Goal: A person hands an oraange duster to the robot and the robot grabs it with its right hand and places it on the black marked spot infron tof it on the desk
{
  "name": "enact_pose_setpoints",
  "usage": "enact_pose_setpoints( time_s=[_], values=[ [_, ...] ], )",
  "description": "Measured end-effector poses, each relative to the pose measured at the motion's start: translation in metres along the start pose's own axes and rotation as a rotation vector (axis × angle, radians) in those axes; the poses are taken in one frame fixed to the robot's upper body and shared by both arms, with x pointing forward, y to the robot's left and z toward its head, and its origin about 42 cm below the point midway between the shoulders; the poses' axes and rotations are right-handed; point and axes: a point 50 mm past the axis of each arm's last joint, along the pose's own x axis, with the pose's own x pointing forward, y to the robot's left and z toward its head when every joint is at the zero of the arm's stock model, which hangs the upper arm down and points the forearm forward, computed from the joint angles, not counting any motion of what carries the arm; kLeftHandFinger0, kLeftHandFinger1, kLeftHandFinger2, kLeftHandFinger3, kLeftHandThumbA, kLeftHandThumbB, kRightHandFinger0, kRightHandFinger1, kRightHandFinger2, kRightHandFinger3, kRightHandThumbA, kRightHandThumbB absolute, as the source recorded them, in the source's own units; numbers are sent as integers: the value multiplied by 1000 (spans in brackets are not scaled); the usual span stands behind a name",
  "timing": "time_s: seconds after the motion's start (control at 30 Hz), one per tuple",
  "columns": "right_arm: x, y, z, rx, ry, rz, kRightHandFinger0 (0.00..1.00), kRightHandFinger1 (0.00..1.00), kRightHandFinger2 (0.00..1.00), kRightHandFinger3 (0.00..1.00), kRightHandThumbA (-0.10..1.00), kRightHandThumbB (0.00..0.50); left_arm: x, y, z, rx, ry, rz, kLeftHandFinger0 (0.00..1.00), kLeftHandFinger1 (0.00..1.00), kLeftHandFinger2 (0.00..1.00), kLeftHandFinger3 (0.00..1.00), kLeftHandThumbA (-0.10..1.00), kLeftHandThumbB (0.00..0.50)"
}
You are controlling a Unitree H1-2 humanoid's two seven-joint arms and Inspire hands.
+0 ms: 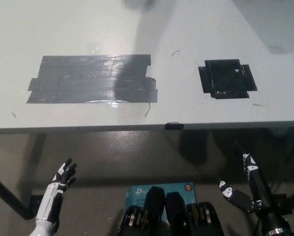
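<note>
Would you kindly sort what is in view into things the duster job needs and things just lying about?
For the job:
right hand, open
small black taped square
desk

Just there:
left hand, open
large grey taped patch
teal box on floor

No duster shows.

Desk [186, 29] bare but for one grey and one black tape patch [92, 79]; left hand [62, 178] and right hand [243, 184] hang open below its edge.

A white logo, too small to read, on the teal box [159, 189].

Dim, soft focus; glare on large tape patch [93, 78], underside shadowed.
</note>
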Motion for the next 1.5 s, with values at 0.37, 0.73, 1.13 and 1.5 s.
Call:
enact_pose_setpoints(
  time_s=[0.37, 0.73, 1.13, 1.5],
  values=[
    [2, -23, 65, -57, -199, -135, 1000, 1000, 1000, 1000, 778, 201, 0, -4, 1, 0, -4, -22, 1000, 1000, 1000, 1000, 982, 220],
    [41, -52, 192, -230, -481, -242, 1000, 1000, 1000, 1000, 1000, 312, 0, -4, 0, 2, -1, -27, 1000, 1000, 1000, 1000, 986, 227],
    [114, -52, 264, -399, -466, -183, 1000, 1000, 1000, 1000, 1000, 332, 2, -4, 1, 5, -4, -31, 1000, 1000, 1000, 1000, 1000, 231],
    [243, -41, 264, -501, -101, -37, 1000, 1000, 1000, 1000, 1000, 376, 7, -4, 4, 17, -14, -34, 1000, 1000, 1000, 1000, 1000, 242]
  ],
)
